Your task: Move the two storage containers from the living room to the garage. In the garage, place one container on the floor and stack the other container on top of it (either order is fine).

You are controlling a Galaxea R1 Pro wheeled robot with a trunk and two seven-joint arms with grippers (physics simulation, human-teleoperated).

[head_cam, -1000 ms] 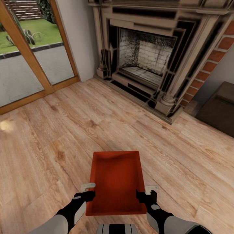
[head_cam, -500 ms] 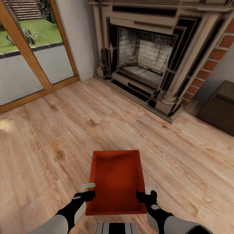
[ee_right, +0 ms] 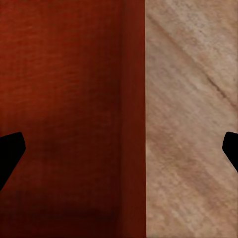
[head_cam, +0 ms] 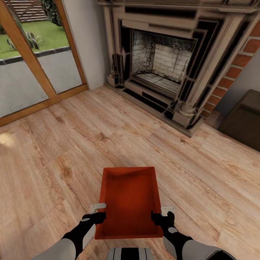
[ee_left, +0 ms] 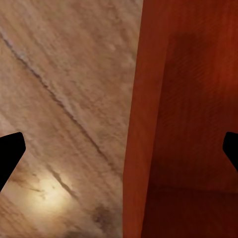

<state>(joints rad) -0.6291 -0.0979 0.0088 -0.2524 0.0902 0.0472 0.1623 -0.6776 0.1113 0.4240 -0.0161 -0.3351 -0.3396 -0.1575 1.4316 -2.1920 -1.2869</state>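
Observation:
One red-orange storage container (head_cam: 130,202) sits low in front of me over the light wood-plank floor (head_cam: 72,144) of the living room. My left gripper (head_cam: 100,213) is at its left wall and my right gripper (head_cam: 159,213) at its right wall. In the left wrist view the container's wall (ee_left: 144,124) runs between the wide-apart fingers of the left gripper (ee_left: 119,153), which is open. In the right wrist view the wall (ee_right: 134,99) likewise stands between the spread fingers of the open right gripper (ee_right: 119,151). The second container is out of view.
An ornate dark fireplace (head_cam: 162,61) with a red-brick chimney (head_cam: 234,72) stands ahead. Wood-framed glass doors (head_cam: 29,65) are at the far left. A dark brown low bench (head_cam: 242,122) sits at the right. Open plank floor lies between me and them.

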